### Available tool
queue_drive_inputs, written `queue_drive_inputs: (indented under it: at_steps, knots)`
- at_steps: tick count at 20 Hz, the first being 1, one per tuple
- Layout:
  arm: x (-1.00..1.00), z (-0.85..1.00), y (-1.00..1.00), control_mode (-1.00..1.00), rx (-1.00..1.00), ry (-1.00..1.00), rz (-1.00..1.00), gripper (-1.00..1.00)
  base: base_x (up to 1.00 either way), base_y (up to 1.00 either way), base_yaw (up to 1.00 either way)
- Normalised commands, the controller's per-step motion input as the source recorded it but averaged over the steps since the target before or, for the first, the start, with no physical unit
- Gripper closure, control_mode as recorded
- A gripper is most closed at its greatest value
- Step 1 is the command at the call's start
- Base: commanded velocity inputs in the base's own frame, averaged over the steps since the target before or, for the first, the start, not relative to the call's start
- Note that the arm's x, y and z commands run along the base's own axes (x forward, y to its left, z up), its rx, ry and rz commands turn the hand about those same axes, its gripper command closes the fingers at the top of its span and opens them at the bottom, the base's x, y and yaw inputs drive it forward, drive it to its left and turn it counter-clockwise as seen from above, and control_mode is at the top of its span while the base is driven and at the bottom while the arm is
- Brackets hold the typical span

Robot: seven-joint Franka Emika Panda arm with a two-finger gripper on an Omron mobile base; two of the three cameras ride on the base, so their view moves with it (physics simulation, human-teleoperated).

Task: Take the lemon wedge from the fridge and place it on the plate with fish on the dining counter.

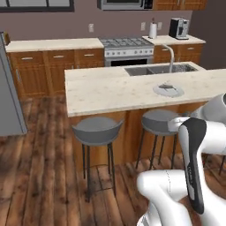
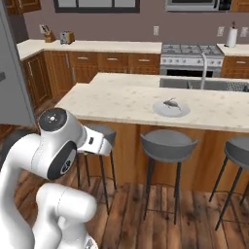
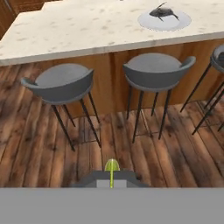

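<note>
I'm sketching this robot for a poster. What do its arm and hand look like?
The arm is made of smooth, glossy white rounded segments, bulging at the joints. One joint carries a dark grey round cap with a small centre dot; another has a long dark grey strip. No loose cables show. The hand ends in small dark fingers.

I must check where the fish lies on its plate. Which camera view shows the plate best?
The right base view: the plate with fish sits near mid-frame, fully visible on the dining counter. The left base view shows it farther right; the hand view shows it near the top edge.
</note>
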Motion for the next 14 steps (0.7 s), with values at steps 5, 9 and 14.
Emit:
queue_drive_inputs:
  at_steps: [5, 9, 14]
  knots:
    - [0.00, 0.00, 0.00, 1.00, 0.00, 0.00, 0.00, 1.00, 0.89, -0.28, -0.08]
    - [0.00, 0.00, 0.00, 1.00, 0.00, 0.00, 0.00, 1.00, 1.00, 0.00, -0.12]
    - [0.00, 0.00, 0.00, 1.00, 0.00, 0.00, 0.00, 1.00, 0.74, -0.06, -0.05]
